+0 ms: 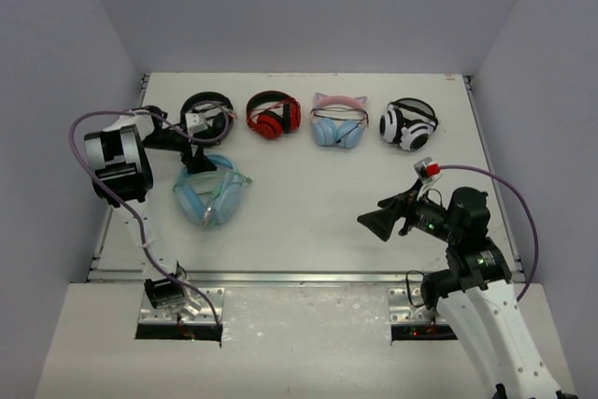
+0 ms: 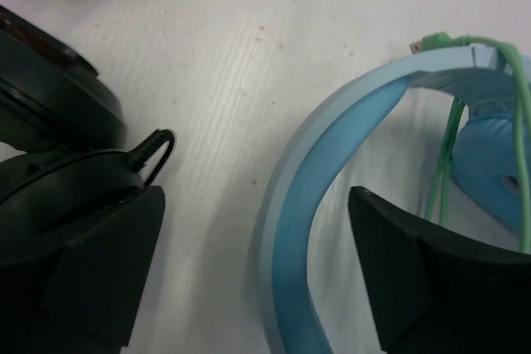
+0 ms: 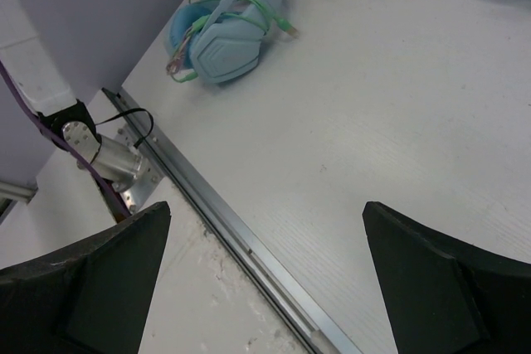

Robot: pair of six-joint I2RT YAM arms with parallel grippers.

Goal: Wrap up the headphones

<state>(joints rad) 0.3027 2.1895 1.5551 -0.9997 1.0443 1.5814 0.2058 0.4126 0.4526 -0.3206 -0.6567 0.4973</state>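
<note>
I see the headphones [image 1: 210, 195] lying flat on the left side of the table [image 1: 308, 189], green cable [image 2: 448, 155] draped over the band. Left gripper [image 2: 257, 196]: fingers wide apart, straddling the band, gripping nothing. Right gripper [image 3: 265, 209]: wide apart, empty, above the table, well apart from the headphones.

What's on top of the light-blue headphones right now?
The pale-green cable lies looped over the headphones, across band and earcups. The left gripper, jaws open, straddles the band. Anything beneath the earcups is hidden.
</note>
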